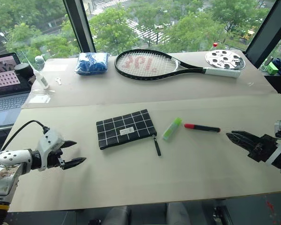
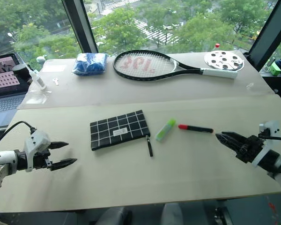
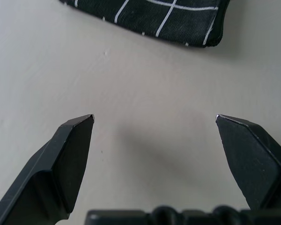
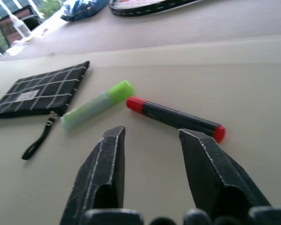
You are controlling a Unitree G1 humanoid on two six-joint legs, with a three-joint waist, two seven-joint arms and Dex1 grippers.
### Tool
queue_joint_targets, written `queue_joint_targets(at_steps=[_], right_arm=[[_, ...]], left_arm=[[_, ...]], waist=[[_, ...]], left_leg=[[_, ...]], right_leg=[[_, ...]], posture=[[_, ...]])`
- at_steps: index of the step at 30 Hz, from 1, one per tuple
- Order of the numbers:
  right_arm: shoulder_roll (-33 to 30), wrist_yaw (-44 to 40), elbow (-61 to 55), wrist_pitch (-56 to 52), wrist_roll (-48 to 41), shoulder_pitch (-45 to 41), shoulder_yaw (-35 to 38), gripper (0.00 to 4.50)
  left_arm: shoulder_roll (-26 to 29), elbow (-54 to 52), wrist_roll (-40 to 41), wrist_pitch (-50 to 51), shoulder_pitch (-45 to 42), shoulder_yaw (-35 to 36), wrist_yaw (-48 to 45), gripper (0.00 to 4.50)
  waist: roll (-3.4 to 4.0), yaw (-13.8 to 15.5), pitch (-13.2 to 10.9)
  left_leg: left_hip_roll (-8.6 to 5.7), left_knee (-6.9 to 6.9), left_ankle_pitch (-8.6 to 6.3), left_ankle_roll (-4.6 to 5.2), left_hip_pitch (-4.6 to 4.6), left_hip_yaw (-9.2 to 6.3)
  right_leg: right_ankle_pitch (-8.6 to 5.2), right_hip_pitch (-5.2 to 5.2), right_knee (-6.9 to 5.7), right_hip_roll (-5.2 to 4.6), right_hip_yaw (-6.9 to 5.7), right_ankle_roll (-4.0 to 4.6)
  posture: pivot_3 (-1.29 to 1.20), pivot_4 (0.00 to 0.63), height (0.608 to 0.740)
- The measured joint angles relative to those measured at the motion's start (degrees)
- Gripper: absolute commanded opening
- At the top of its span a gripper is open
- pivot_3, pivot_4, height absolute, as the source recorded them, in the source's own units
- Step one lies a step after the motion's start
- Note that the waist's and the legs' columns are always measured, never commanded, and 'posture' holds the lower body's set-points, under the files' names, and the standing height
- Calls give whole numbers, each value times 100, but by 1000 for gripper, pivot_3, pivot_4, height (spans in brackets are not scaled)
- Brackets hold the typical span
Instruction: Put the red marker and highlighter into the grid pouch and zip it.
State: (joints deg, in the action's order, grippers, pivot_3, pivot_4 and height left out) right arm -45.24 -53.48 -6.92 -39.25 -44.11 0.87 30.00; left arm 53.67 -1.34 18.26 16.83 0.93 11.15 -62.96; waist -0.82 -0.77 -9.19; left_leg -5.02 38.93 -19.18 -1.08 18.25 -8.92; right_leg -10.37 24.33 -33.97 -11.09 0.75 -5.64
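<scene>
The grid pouch (image 1: 125, 129), black with white lines and a white label, lies flat at the table's middle, its zipper strap (image 1: 157, 146) trailing toward the front. Right of it lies the light-green highlighter (image 1: 172, 129), and further right the red marker (image 1: 202, 127), black-barrelled with red ends. My left gripper (image 1: 80, 151) hovers open over the table, front-left of the pouch, whose corner (image 3: 178, 23) lies ahead of its fingers. My right gripper (image 1: 230, 136) points at the marker (image 4: 175, 117) from the right, its fingers (image 4: 107, 159) partly open with nothing between them.
A tennis racket (image 1: 150, 63), a blue packet (image 1: 91, 62) and a white perforated disc (image 1: 225, 59) lie along the far side by the window. A laptop (image 1: 4, 84) and a small bottle (image 1: 40, 70) stand at the far left. The table's front edge (image 1: 145, 204) is close.
</scene>
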Motion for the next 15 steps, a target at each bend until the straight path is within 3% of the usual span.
queue_joint_targets(at_steps=[3, 8, 15], right_arm=[[55, -66, -557, -181, -180, -288, -619, 34], [487, 135, -958, -212, 119, -1402, -1921, 34], [1220, 483, -213, 391, 1753, -2934, -3870, 34]], left_arm=[[3, -5, -75, -349, -259, -107, -75, 4500], [123, 122, -489, -841, -425, -421, -198, 4500], [147, 656, -934, -1594, -857, -835, -396, 4500]], waist=[[-2, -29, -1], [-5, -38, -3], [-10, 7, -6]], left_leg=[[1, 0, -1, -1, 2, 1], [1, 1, 1, -5, 3, 1], [0, 3, 26, -50, 32, -4]], right_leg=[[0, 4, 0, 1, 1, 0], [1, 9, 0, 4, 0, 0], [6, 50, -6, 4, -2, 1]], posture=[[0, 150, 740], [0, 150, 740], [0, 150, 740]])
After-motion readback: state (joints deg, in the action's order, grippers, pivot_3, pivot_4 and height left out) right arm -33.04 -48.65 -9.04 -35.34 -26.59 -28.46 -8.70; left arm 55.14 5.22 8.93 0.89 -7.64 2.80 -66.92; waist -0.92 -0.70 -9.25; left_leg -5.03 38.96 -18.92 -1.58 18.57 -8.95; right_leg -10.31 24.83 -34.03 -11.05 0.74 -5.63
